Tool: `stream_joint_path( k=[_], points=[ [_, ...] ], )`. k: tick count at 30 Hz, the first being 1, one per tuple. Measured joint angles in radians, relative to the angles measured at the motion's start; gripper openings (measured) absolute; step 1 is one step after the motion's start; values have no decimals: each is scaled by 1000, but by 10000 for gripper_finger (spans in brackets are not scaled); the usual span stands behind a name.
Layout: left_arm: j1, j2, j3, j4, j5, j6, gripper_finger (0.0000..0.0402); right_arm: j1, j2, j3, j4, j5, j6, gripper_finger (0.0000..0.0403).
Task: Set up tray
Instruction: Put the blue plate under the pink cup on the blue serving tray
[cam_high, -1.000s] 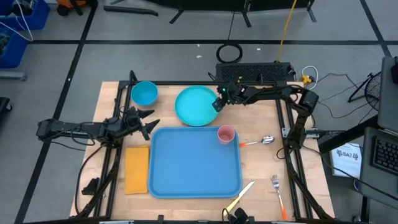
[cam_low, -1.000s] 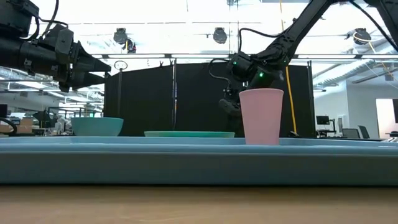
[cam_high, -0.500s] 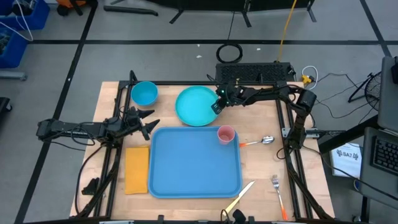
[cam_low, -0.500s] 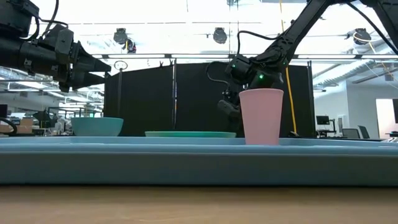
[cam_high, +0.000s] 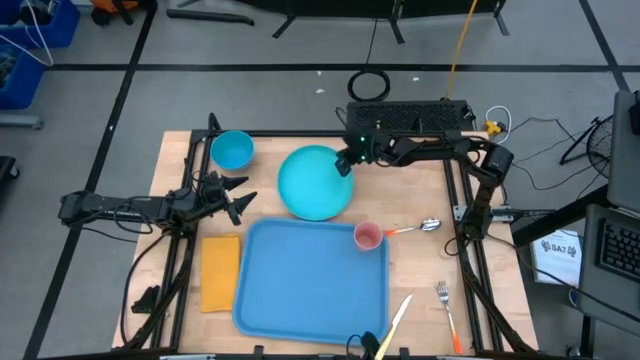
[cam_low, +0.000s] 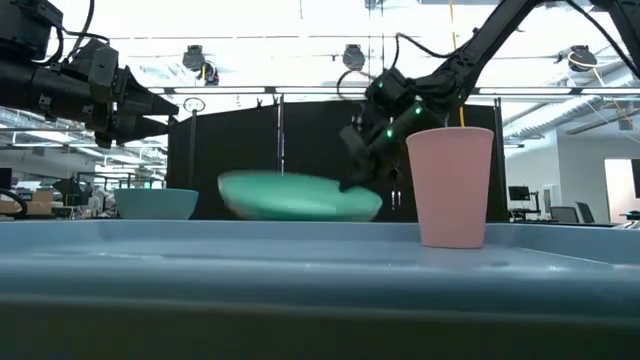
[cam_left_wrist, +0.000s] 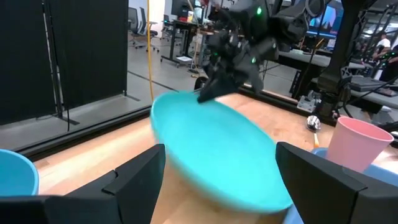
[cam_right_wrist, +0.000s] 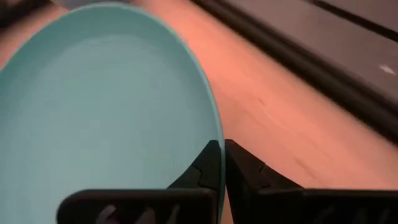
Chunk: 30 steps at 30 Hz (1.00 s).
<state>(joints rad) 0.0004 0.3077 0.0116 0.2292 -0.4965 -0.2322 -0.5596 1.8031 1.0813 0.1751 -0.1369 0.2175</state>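
The right gripper (cam_high: 343, 165) is gripping the turquoise plate (cam_high: 314, 182) at the plate's 2 o'clock edge in the high view, its jaws pinched together on the rim; in the right wrist view the two dark fingers (cam_right_wrist: 211, 168) are meeting over the plate's edge. In the low view the plate (cam_low: 298, 196) is hanging clear above the desk (cam_high: 420, 270), tilted.

The tray (cam_high: 310, 278) is lying flat on the desk at about 6 o'clock from the plate, its far edge just beside the plate's near rim as seen from above. A pink cup (cam_high: 368, 236) is standing upright in the tray's corner at 2 o'clock from the tray's middle. An orange-yellow napkin (cam_high: 220, 271) is lying just beside the tray at 9 o'clock. A small blue bowl (cam_high: 232, 150) is sitting on the desk at 10 o'clock from the plate, well apart from it.

The left gripper (cam_high: 245, 197) is hovering at 9 o'clock from the plate, near the tray's far corner, its jaws standing wide apart and holding nothing
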Motion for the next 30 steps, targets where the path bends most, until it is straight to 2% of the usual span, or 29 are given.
stream_joint_path(
  k=[2,8,11,13,15,18,23,28,30],
  points=[
    [0,0,0,1,0,0,310,0,-27,0,31,-45,3,1],
    [0,0,0,-1,0,6,310,30,-165,0,52,-267,37,1],
    [0,0,0,-1,0,10,310,102,-255,0,39,-378,88,1],
    [0,0,0,-1,0,10,310,190,-311,1,-19,-384,86,1],
    [0,0,0,-1,0,11,310,307,-353,1,-93,-324,46,1],
    [0,0,0,-1,0,12,310,500,-381,0,-189,-139,20,0],
    [0,0,0,0,0,11,310,770,-347,0,-220,141,43,0],
    [0,0,0,8,0,-3,310,898,-250,0,-239,405,32,0],
    [0,0,0,8,0,-4,310,910,-203,0,-255,462,39,0]
  ],
)
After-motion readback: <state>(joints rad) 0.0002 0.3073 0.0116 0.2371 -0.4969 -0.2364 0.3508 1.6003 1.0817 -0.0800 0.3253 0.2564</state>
